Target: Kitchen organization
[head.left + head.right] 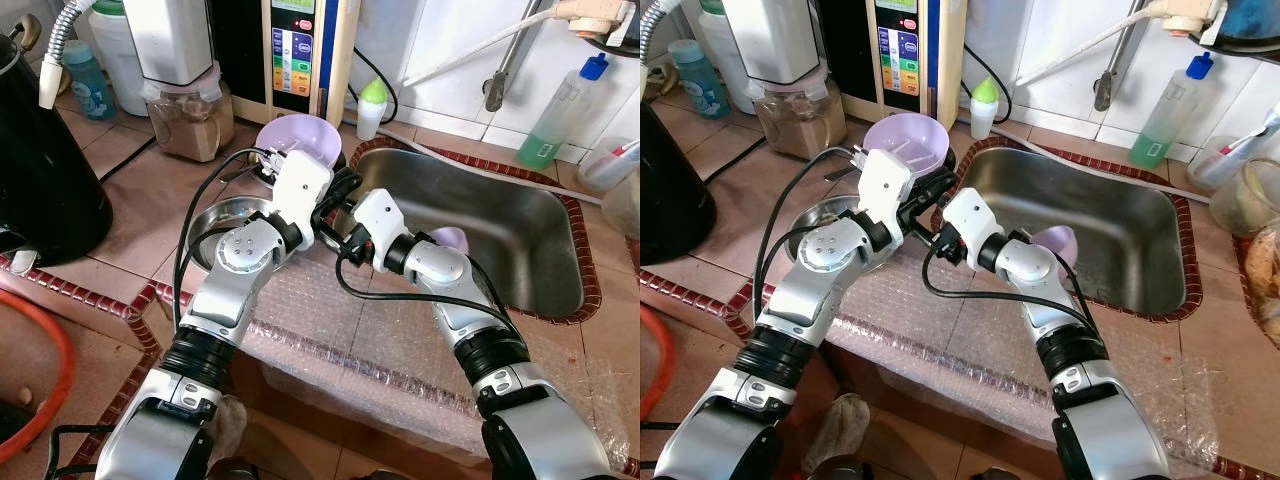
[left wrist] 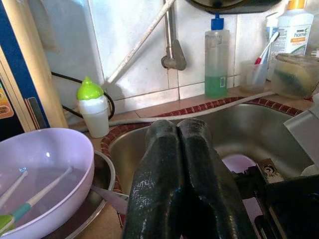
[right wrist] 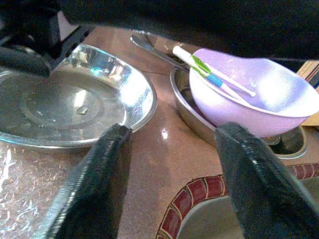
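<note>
The sink is the landmark here. Just beside its near-left corner both grippers meet over the counter. The left gripper has its two black fingers pressed together with nothing between them, pointing across the sink's left rim toward the back wall. The right gripper has its fingers spread wide with nothing between them, aimed away from the sink at the dishes on the counter.

Those dishes sit left of the sink: a lilac bowl resting in a shallow metal dish near the sink's far-left corner, with chopsticks lying inside the bowl, and a wide steel plate nearer to the robot, partly under the left arm. A second small lilac bowl appears to lie in the sink beside the right forearm, though the arm hides much of it.

The step in hand looks like reaching for the lilac bowl or the plate with the right gripper. To do it well, the open fingers should straddle a rim squarely, one finger inside and one outside, before closing. The chopsticks are loose, so the bowl should stay level when lifted. The arms are crowded together with cables between them; the left one would do best to draw clear first.
</note>
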`<state>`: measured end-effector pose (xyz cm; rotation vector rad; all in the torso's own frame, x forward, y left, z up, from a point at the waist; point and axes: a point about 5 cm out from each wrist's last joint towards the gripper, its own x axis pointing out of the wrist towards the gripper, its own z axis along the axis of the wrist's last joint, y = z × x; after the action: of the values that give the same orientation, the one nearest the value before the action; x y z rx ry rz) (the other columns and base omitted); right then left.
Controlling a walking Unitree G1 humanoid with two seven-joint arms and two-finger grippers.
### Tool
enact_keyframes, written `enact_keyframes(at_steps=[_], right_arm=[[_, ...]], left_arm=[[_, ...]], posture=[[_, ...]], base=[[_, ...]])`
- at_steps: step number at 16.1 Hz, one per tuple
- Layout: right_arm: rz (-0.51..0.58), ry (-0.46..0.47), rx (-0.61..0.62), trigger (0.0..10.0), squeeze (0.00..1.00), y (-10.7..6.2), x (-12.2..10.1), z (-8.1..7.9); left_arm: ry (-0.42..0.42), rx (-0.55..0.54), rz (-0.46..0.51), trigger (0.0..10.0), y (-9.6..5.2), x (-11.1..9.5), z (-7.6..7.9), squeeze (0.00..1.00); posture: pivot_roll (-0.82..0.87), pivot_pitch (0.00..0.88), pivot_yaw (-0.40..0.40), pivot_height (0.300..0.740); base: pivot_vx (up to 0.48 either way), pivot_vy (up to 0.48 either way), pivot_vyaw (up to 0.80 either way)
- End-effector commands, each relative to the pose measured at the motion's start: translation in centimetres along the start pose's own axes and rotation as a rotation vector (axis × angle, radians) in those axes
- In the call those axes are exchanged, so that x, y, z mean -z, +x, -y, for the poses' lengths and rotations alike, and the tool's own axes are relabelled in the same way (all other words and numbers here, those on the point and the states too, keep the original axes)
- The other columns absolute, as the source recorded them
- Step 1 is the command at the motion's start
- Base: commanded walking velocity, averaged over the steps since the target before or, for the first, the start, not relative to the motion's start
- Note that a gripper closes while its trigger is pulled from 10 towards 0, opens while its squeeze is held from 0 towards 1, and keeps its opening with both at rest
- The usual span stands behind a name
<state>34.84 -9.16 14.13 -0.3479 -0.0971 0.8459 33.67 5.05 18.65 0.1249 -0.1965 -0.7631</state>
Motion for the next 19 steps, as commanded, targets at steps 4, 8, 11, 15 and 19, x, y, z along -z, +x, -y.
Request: enact_keyframes(at_steps=[4,8,11,15,19], right_arm=[[0.008,0.030,0.102,0.0,0.00,-0.3,0.1,1.0],[-0.024,0.168,0.220,10.0,0.88,-1.4,1.9,0.9],[-0.030,0.209,0.241,10.0,1.00,-1.7,2.5,0.6],[-0.045,0.226,0.255,10.0,1.00,-2.4,3.1,0.2],[-0.047,0.229,0.245,10.0,1.00,-2.4,3.1,-0.1]], left_arm=[[0.056,-0.127,0.092,0.0,-0.9,-1.9,-1.5,0.00],[0.102,-0.421,0.143,10.0,-3.7,-2.8,-4.9,0.00],[0.106,-0.579,0.095,10.0,-5.6,-1.8,-6.4,0.00],[0.108,-0.795,0.007,10.0,-9.5,-0.2,-8.5,1.00],[0.052,-0.880,-0.121,10.0,-11.5,1.9,-9.0,1.00]], posture=[[0.07,0.013,-0.016,0.740],[0.08,0.020,-0.027,0.740],[0.08,0.024,-0.029,0.740],[0.09,0.028,-0.033,0.740],[0.09,0.028,-0.034,0.740]], base=[[0.000,0.000,0.00],[0.000,0.000,0.00],[0.000,0.000,0.00],[0.000,0.000,0.00],[0.000,0.000,0.00]])
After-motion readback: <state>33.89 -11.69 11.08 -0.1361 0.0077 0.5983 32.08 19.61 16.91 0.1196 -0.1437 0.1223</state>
